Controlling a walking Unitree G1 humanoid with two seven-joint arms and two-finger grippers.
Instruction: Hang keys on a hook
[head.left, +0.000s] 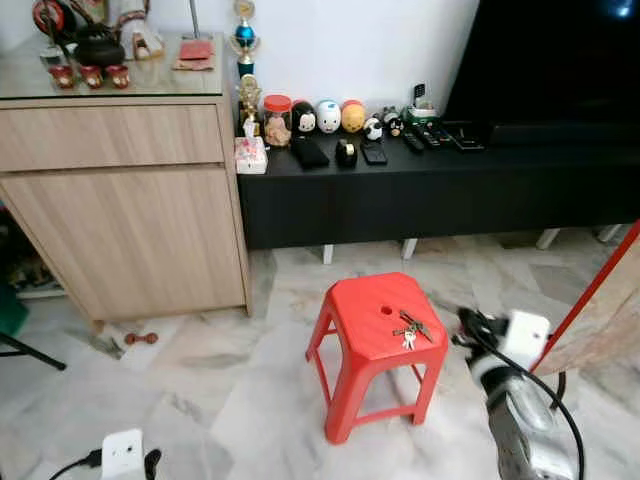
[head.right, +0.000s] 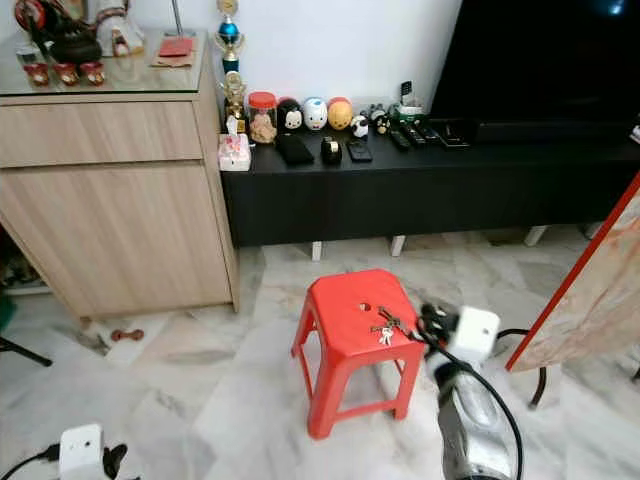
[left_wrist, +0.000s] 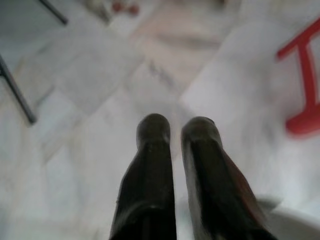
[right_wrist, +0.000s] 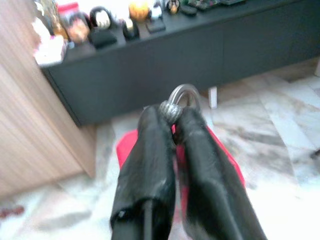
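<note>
Your right gripper (right_wrist: 172, 120), beside the red stool (head.left: 365, 305), pinches a silver loop (right_wrist: 169, 111). The keys (head.left: 411, 328) on the stool look light, stiff and slippery, so take the ring.

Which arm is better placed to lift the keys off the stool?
Right. The right gripper is at the stool's edge beside the keys; the left gripper hangs over bare floor.

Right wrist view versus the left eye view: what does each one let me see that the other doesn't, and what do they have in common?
The right wrist view gives the close-up: a metal key ring pinched at the tips of the right gripper. The left eye view gives the wider room: the keys lying on the seat, a trophy and the dark TV. Both share the red stool, the black console and the wooden cabinet.
</note>
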